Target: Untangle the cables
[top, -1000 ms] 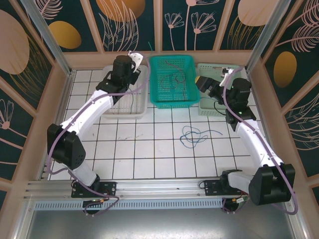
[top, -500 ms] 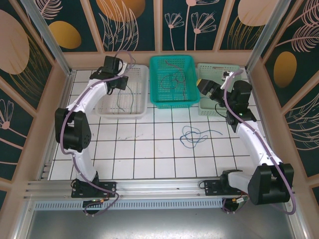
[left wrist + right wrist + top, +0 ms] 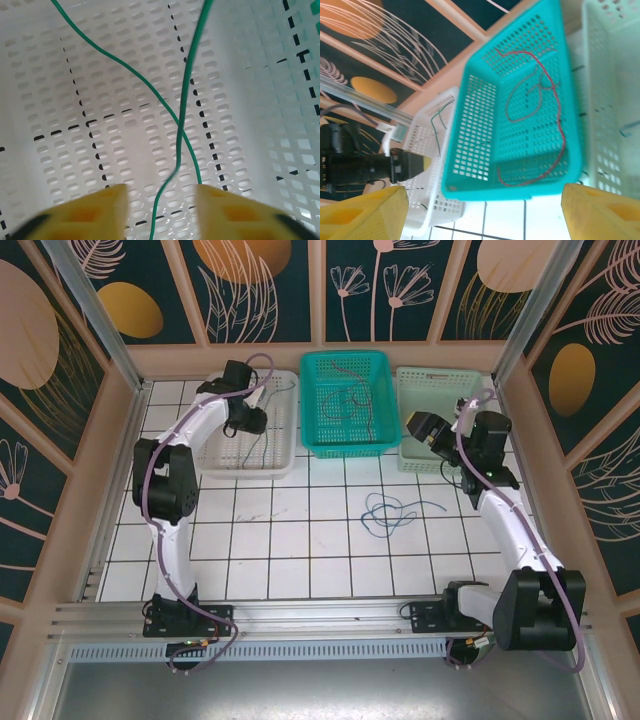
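A green cable (image 3: pixel 182 115) lies loose on the floor of the white basket (image 3: pixel 60 100). It runs between the yellow fingertips (image 3: pixel 95 210) of my left gripper (image 3: pixel 160 210), which is open and not pinching it. From above, the left gripper (image 3: pixel 250 422) is down inside the white basket (image 3: pixel 245 470), beside the green cable (image 3: pixel 262 445). Dark red cables (image 3: pixel 350 400) curl in the teal basket (image 3: pixel 345 452); a red cable (image 3: pixel 560 125) is in the right wrist view too. A blue cable (image 3: pixel 388 510) lies coiled on the tiles. My right gripper (image 3: pixel 418 427) is open and holds nothing.
A pale green basket (image 3: pixel 440 380) stands at the back right, under the right gripper. The three baskets sit side by side along the back wall. Wooden walls and aluminium posts close in the table. Purple arm cables run along both arms.
The left gripper was shut on the green cable, then dropped into the white basket and opened, so the cable now lies loose. The right gripper drifted slightly right.
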Controlling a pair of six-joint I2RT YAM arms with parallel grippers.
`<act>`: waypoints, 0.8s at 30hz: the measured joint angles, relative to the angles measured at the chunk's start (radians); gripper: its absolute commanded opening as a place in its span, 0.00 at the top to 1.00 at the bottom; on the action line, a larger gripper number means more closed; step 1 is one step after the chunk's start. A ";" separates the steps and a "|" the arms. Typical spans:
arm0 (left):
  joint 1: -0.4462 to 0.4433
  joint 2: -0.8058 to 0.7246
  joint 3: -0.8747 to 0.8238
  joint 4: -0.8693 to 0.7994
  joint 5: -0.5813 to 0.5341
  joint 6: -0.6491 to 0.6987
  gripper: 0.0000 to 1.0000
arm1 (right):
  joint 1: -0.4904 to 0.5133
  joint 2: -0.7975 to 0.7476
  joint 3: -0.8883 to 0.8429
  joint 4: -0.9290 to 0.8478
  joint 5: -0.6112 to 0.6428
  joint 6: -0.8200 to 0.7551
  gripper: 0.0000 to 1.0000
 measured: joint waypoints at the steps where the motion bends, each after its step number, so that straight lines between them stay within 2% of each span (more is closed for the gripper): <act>1: 0.000 0.004 0.006 0.000 -0.003 -0.006 0.16 | -0.009 -0.002 -0.010 -0.016 0.002 -0.001 0.20; 7: 0.000 -0.011 0.005 0.031 -0.032 -0.047 0.01 | -0.042 -0.048 -0.045 -0.105 0.035 -0.030 0.20; 13: 0.000 -0.156 -0.074 0.137 -0.049 -0.085 0.01 | -0.066 -0.098 -0.045 -0.159 0.083 -0.060 0.20; 19: -0.022 -0.451 -0.336 0.394 0.068 -0.121 0.02 | -0.063 -0.100 -0.056 -0.237 0.108 -0.076 0.29; 24: -0.160 -0.570 -0.507 0.601 0.169 -0.116 0.01 | -0.002 -0.094 -0.079 -0.335 0.147 -0.086 0.29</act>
